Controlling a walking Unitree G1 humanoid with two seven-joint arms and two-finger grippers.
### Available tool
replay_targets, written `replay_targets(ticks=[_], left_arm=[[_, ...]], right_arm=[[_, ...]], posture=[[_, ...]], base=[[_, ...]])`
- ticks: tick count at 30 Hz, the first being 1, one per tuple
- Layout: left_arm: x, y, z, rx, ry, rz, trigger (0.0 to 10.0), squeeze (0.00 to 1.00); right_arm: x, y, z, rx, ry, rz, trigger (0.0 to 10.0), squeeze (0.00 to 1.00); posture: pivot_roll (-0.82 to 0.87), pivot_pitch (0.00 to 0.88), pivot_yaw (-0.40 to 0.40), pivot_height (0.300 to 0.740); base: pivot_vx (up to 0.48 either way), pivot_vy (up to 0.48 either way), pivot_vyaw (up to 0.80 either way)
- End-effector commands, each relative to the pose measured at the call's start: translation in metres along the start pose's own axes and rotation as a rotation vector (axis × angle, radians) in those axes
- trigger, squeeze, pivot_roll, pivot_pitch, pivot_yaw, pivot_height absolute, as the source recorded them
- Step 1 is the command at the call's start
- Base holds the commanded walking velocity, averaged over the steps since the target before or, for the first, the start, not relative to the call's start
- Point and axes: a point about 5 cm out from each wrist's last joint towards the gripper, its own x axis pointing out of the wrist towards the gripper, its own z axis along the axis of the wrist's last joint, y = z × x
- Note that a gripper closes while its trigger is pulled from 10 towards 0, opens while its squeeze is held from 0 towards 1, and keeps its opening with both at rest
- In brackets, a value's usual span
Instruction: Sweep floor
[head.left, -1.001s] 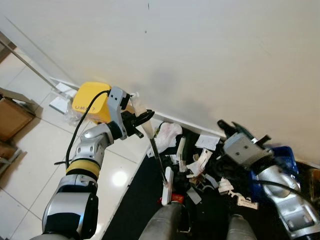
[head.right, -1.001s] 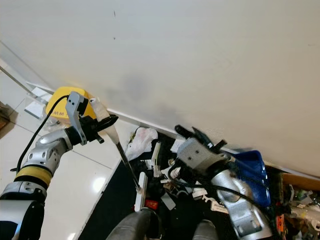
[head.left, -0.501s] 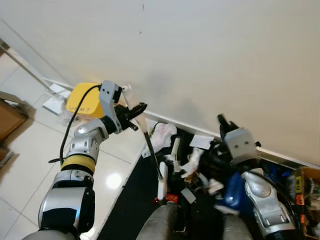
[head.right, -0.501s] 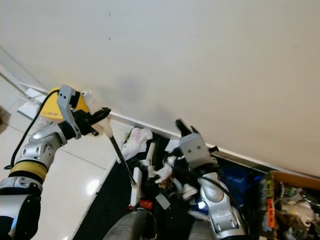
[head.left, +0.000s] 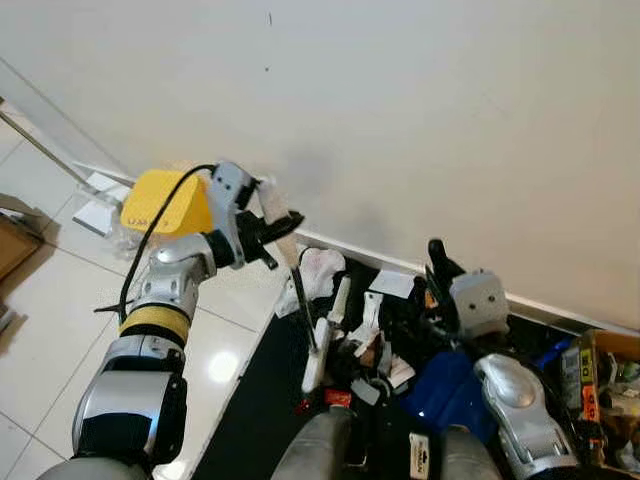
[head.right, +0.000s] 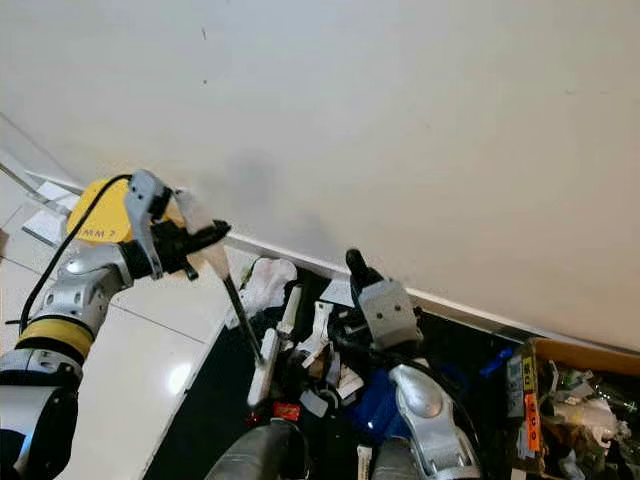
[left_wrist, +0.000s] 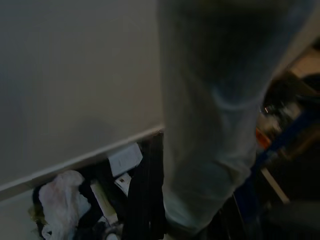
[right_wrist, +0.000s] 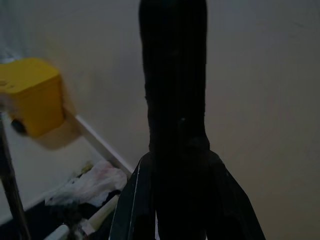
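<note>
My silver segmented left arm (head.left: 150, 350) with a yellow band and black joint, black cable looping to the wrist, grey camera block, my rounded silver right arm (head.left: 520, 425), long black fingers (head.left: 436, 258)

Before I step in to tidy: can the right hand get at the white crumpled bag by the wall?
Probably not easily: the right hand points up at the wall, and the white clutter on the mat lies between it and the white crumpled bag.

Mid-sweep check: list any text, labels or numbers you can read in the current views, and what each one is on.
Yellow container: dark letters on its side, too blurred to read.
Orange label among the clutter by the wall: print too small to read.
White tag on the dark mat: a mark, not legible.
Nothing else readable.
</note>
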Motion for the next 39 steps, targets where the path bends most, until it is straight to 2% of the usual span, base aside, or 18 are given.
replay_targets(ticks=[1,8,10,11,14,17,18,19,20,21,23,24,26,29,32,33,35,39], left_arm=[[-0.012,0.008,0.007,0.065,0.028,0.004,10.0,0.00],[-0.008,0.007,0.003,0.078,0.072,-0.025,10.0,0.00],[-0.006,0.007,0.000,0.080,0.078,0.005,10.0,0.00],[-0.002,0.010,-0.006,0.071,0.070,0.112,10.0,0.00],[-0.001,0.011,-0.007,0.064,0.064,0.156,10.0,0.00],[0.000,0.012,-0.010,0.018,0.037,0.210,10.0,0.00],[0.002,0.012,-0.013,-0.012,0.023,0.228,10.0,0.00],[0.002,0.012,-0.013,-0.012,0.023,0.228,10.0,0.00],[0.005,0.010,-0.014,-0.038,0.000,0.232,10.0,0.00],[0.005,0.010,-0.014,-0.038,0.000,0.232,10.0,0.00],[0.012,0.006,-0.012,-0.106,-0.066,0.220,10.0,0.00],[0.012,0.006,-0.012,-0.106,-0.066,0.220,10.0,0.00],[0.023,0.000,-0.009,-0.174,-0.127,0.175,10.0,0.00],[0.037,-0.007,-0.005,-0.236,-0.175,0.125,10.0,0.00],[0.047,-0.014,-0.004,-0.272,-0.195,0.085,10.0,0.00],[0.055,-0.021,-0.004,-0.289,-0.196,0.046,10.0,0.00],[0.062,-0.027,-0.004,-0.308,-0.203,0.001,10.0,0.00],[0.070,-0.036,-0.001,-0.345,-0.230,-0.065,10.0,0.00]], right_arm=[[-0.013,0.019,-0.020,0.031,0.105,0.099,10.0,0.00],[-0.016,0.017,-0.029,-0.035,0.132,0.235,10.0,0.00],[-0.015,0.014,-0.032,-0.053,0.142,0.269,10.0,0.00],[-0.016,0.006,-0.038,-0.086,0.165,0.340,10.0,0.00],[-0.016,0.002,-0.039,-0.094,0.172,0.354,10.0,0.00],[-0.017,-0.013,-0.040,-0.130,0.182,0.337,10.0,0.00],[-0.017,-0.027,-0.041,-0.155,0.186,0.297,10.0,0.00],[-0.017,-0.027,-0.041,-0.155,0.186,0.297,10.0,0.00],[-0.016,-0.039,-0.039,-0.163,0.184,0.251,10.0,0.00],[-0.016,-0.039,-0.039,-0.163,0.184,0.251,10.0,0.00],[-0.012,-0.059,-0.035,-0.187,0.174,0.161,10.0,0.00],[-0.012,-0.059,-0.035,-0.187,0.174,0.161,10.0,0.00],[-0.009,-0.069,-0.032,-0.215,0.150,0.083,10.0,0.00],[-0.006,-0.067,-0.031,-0.215,0.125,0.036,10.0,0.00],[-0.004,-0.056,-0.031,-0.185,0.113,0.066,10.0,0.00],[-0.004,-0.041,-0.031,-0.148,0.102,0.126,10.0,0.00],[-0.004,-0.029,-0.030,-0.130,0.087,0.167,10.0,0.00],[-0.003,-0.020,-0.027,-0.114,0.067,0.197,10.0,0.00]], posture=[[0.09,0.277,0.186,0.740],[0.10,0.287,0.189,0.740],[0.10,0.291,0.189,0.740],[0.10,0.294,0.189,0.740],[0.10,0.298,0.189,0.740],[0.10,0.302,0.186,0.740],[0.11,0.306,0.185,0.740],[0.11,0.306,0.185,0.740],[0.11,0.306,0.185,0.740],[0.11,0.306,0.185,0.740],[0.10,0.311,0.185,0.740],[0.10,0.311,0.185,0.740],[0.09,0.313,0.183,0.740],[0.09,0.317,0.185,0.740],[0.09,0.319,0.184,0.740],[0.09,0.321,0.186,0.740],[0.08,0.324,0.186,0.740],[0.08,0.325,0.188,0.740]], base=[[0.000,0.000,0.00],[0.000,0.000,0.00],[0.000,0.000,0.00],[0.000,0.000,0.00],[0.000,0.000,0.00],[0.000,0.000,0.00],[0.000,0.000,0.00],[0.000,0.000,0.00],[0.000,0.000,0.00],[0.000,0.000,0.00],[0.000,0.000,0.00],[0.000,0.000,0.00],[0.000,0.000,0.00],[0.000,0.000,0.00],[0.000,0.000,0.00],[0.000,0.000,0.00],[0.000,0.000,0.00],[0.000,0.000,0.00]])
